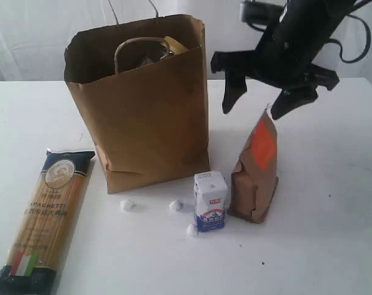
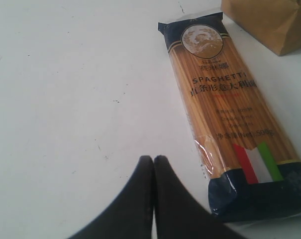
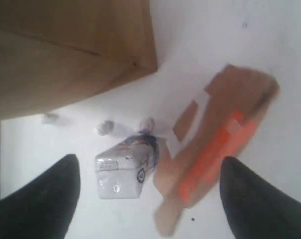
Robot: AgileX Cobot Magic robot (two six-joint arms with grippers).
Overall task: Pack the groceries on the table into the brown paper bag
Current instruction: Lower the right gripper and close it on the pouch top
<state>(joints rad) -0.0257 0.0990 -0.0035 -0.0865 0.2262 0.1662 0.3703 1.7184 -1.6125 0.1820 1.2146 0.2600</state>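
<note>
I am watching the right gripper (image 1: 253, 109) hanging just above the pouch (image 1: 256, 172), its jaws spread wide with nothing between them. I cannot tell whether one fingertip is brushing the pouch's top. The pouch is standing in the right half of the table (image 1: 333, 215), leaning a little, with its orange label showing. The carton (image 1: 210, 201) is standing upright just beside it, on the side nearer the paper bag (image 1: 149, 123). The bag is standing at the middle of the table, mouth open, with a round rim showing inside. The spaghetti packet (image 1: 44, 221) is lying flat toward the table's left edge, on the near side. The left gripper (image 2: 153, 162) is hovering beside the packet's dark end, jaws pressed together and holding nothing. Three small white lumps (image 1: 128, 205) are lying in front of the bag and the carton.
</note>
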